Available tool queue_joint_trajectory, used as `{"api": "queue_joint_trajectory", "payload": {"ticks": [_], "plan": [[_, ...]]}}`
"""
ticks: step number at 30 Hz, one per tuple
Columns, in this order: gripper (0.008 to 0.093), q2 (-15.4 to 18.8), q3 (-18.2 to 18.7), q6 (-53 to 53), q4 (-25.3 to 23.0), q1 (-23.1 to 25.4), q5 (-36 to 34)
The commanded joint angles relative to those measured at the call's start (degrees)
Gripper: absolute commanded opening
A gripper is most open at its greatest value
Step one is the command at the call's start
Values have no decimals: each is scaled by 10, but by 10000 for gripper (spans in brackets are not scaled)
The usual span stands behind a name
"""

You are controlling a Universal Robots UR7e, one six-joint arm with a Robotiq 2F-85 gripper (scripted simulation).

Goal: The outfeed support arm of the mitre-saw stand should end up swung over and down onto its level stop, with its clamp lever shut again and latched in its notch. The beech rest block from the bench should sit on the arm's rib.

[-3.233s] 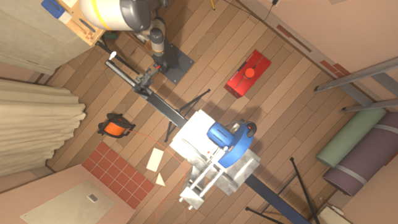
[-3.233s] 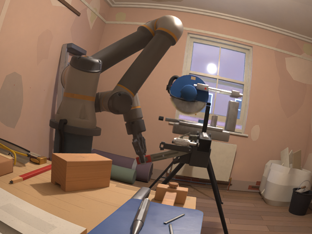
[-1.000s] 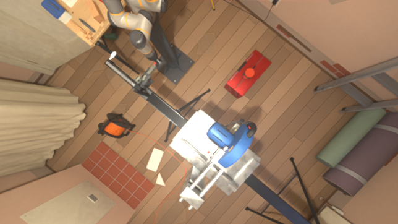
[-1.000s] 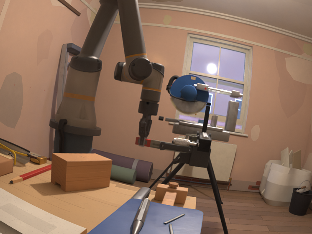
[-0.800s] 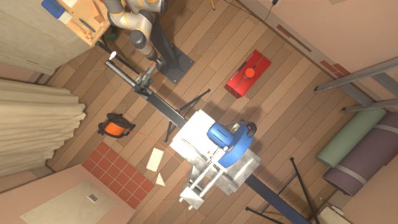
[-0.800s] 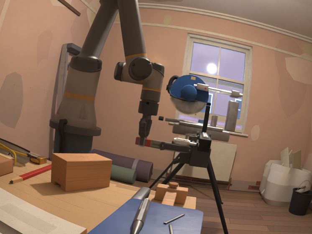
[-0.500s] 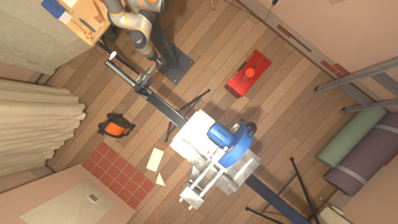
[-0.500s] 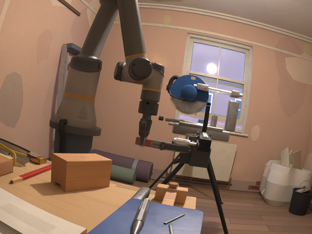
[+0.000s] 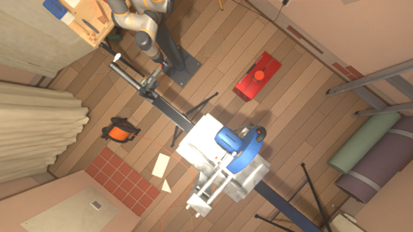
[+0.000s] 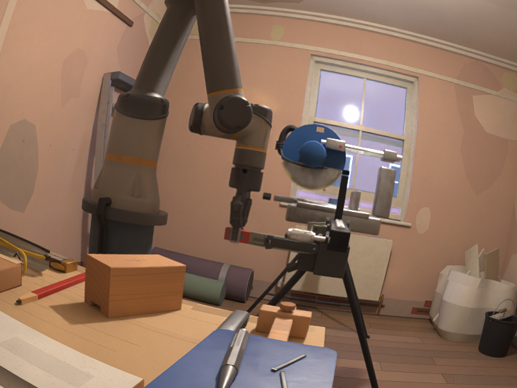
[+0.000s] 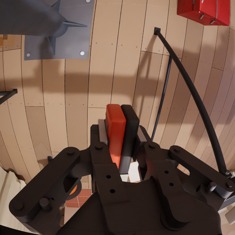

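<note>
The clamp lever [image 10: 267, 239] sticks out sideways from the stand's hinge block [image 10: 334, 246], and its red tip [image 11: 115, 131] lies between my fingers. The outfeed support arm [image 9: 126, 75] stands up from the hinge. The beech rest block [image 10: 134, 282] sits on the bench, apart from the stand. My gripper [image 10: 237, 234] comes down from above onto the lever's end and is closed on the clamp lever's red tip.
A red toolbox [image 9: 257, 76] lies on the floor beside the stand. The blue mitre saw [image 9: 239, 145] sits further along the rail. The stand's tripod legs [image 11: 188, 87] spread below me. My base plate [image 9: 184, 69] is close by. A small wooden jig [image 10: 284, 319] and a punch [image 10: 231, 351] lie on the bench.
</note>
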Motion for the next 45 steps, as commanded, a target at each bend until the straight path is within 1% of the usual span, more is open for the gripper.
{"api": "queue_joint_trajectory", "payload": {"ticks": [1, 11, 34, 45], "plan": [[80, 0, 0, 0, 0, 0, 0], [80, 0, 0, 0, 0, 0, 0], [530, 0, 0, 0, 0, 0, 0], [530, -1, 0, 0, 1, 0, 0]]}}
